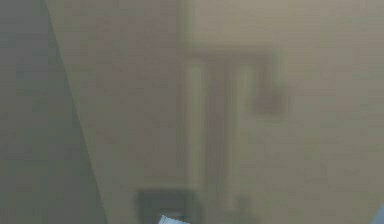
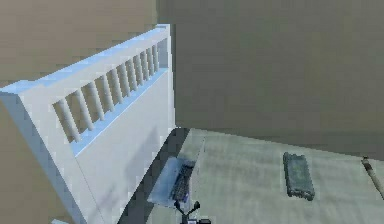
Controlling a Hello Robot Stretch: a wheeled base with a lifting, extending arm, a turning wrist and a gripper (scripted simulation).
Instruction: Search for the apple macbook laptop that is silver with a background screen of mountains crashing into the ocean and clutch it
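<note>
In the arm side view a flat silver-grey slab with a dark patch on top (image 2: 175, 184), shaped like a laptop, lies on the grey surface (image 2: 240, 180) close to the foot of a white slatted board. Just below it, at the picture's bottom edge, thin dark fingers of my gripper (image 2: 191, 213) poke up. The slab lies right behind them on the surface, so I cannot tell whether the gripper holds anything or touches the slab.
The white slatted board (image 2: 100, 110) runs along the arm side view's left. A dark grey oblong thing (image 2: 297, 175) lies to the right on the grey surface. Brown walls (image 2: 270, 70) stand behind. In the forward view a beige wall (image 1: 120, 90) is near, with a dark shape (image 1: 165, 203) low down.
</note>
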